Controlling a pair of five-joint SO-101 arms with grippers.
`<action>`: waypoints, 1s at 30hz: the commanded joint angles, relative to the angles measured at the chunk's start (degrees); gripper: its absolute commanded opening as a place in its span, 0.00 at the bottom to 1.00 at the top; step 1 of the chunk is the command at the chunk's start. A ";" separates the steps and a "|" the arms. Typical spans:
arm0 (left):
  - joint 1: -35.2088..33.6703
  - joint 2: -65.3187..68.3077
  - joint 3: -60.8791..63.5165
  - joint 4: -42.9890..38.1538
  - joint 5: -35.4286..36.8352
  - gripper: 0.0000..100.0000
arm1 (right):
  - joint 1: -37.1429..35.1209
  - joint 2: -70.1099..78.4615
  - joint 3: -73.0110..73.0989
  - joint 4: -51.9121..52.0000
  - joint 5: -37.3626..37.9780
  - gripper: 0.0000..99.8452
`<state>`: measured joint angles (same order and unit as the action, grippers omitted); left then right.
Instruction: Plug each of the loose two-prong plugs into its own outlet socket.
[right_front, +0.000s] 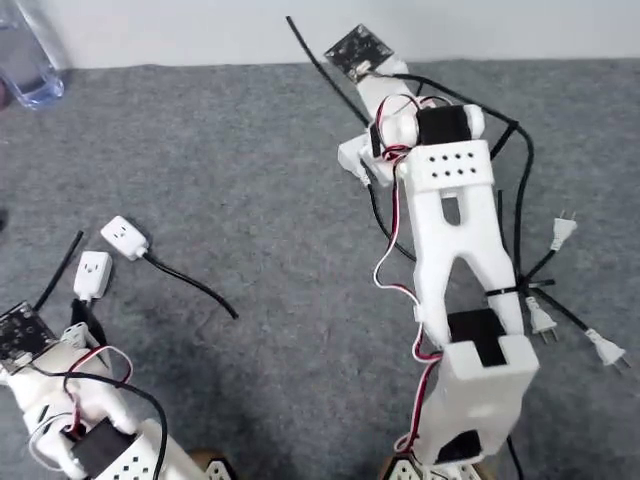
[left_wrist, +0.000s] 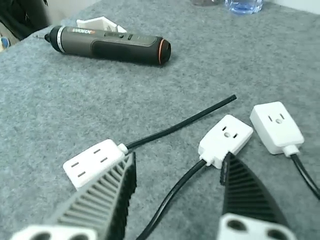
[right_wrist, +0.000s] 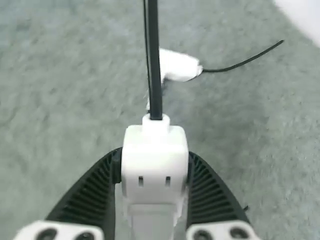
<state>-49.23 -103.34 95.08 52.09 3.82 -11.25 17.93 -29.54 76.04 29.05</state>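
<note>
While the right gripper (right_wrist: 154, 167) has its jaws pinching a socket (right_wrist: 155, 145), long axis in line with them and cord (right_wrist: 152, 60) leading straight ahead, the plugs (right_front: 541, 318) lie on the desk (right_front: 250, 150) back beside that arm, well apart. Left gripper (left_wrist: 179, 165): jaws spread, three sockets (left_wrist: 226, 136) just ahead. Right arm judged nearer the plugs.
</note>
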 joint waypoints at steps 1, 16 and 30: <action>0.44 -0.62 -0.31 -1.41 0.44 0.26 | 1.98 0.66 -3.52 -6.46 -5.45 0.01; 0.44 -0.62 -0.22 -1.58 0.44 0.26 | 2.33 14.11 -19.25 -10.24 -11.69 0.01; 2.90 -0.62 0.84 -1.76 0.09 0.26 | 2.24 37.58 -42.55 -9.98 -10.90 0.01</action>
<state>-46.68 -103.34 96.22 51.91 3.82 -9.14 53.98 -66.20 65.85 16.84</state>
